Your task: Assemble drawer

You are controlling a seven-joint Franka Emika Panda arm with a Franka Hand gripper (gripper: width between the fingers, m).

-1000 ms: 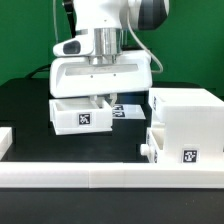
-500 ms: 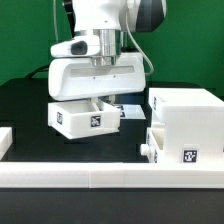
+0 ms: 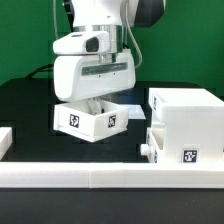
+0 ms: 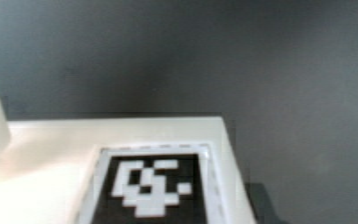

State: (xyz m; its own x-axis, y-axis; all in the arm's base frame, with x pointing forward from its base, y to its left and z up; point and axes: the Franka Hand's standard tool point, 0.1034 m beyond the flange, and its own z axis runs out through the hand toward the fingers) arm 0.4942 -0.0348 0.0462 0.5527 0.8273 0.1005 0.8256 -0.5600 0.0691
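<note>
My gripper (image 3: 100,99) is shut on a small white open-top tray (image 3: 92,120) of the drawer, its fingers reaching down inside it. The tray hangs just above the black table, turned so that one corner faces the camera, with two tags on its walls. The large boxy housing (image 3: 186,112) stands at the exterior view's right. The second tray (image 3: 182,151) sits in its lower slot with its knob (image 3: 146,150) sticking out. The wrist view shows the held tray's white wall (image 4: 51,150) and a tag (image 4: 151,186) very close up; my fingers do not show there.
A long low white rail (image 3: 100,180) runs along the front of the table. A small white piece (image 3: 4,140) shows at the exterior view's left edge. The black table (image 3: 25,105) lies behind and around the tray.
The tray in my gripper has turned about the vertical, from a flat side facing the camera to a corner facing it, and has shifted slightly toward the exterior view's right. The housing has not moved.
</note>
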